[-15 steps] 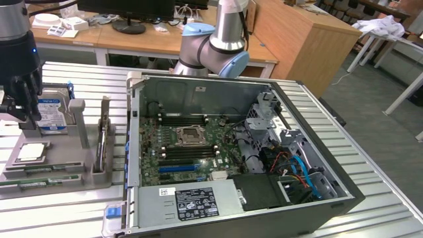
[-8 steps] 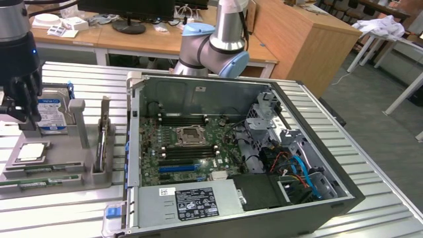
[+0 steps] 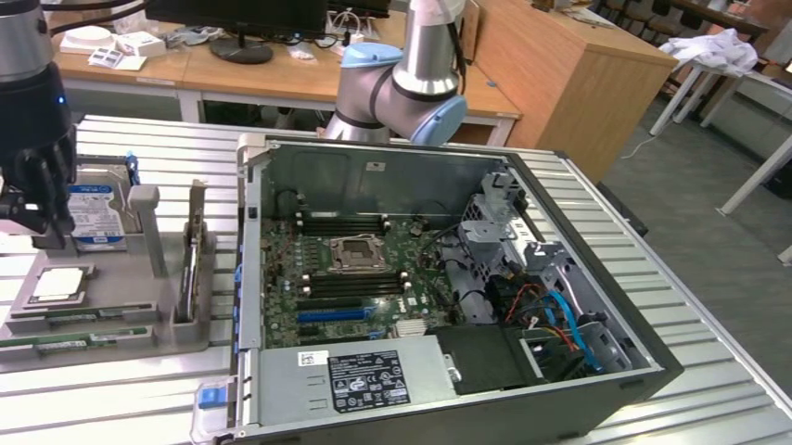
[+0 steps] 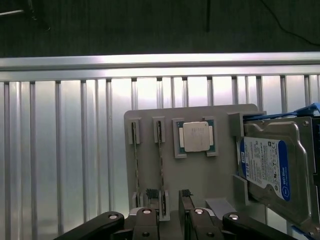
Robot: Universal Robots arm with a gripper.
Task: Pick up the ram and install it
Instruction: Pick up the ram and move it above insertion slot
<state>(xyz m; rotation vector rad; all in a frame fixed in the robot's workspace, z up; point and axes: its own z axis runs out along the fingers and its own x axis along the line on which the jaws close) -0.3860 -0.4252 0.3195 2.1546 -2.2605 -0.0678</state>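
Observation:
Two ram sticks stand on edge in slots of the grey holder tray [image 4: 200, 175]; one ram [image 4: 161, 170] runs in line with the gap between my fingers, the other ram [image 4: 136, 165] lies beside it. My gripper [image 4: 169, 200] hangs open above the tray near one end of the sticks, holding nothing. In the exterior view the ram sticks [image 3: 81, 320] show as thin green strips at the tray's near side, with the black gripper [image 3: 35, 227] above the tray [image 3: 136, 306] at that view's left. The open computer case [image 3: 433, 278] holds the motherboard with black memory slots [image 3: 352, 283].
The tray also carries a silver processor chip [image 4: 196, 136] and a hard drive [image 4: 272, 167] with a blue-white label. The ribbed metal table [image 4: 65, 150] surrounds the tray. The arm's base [image 3: 402, 83] stands behind the case. Cables and a power supply [image 3: 359, 380] fill the case's near side.

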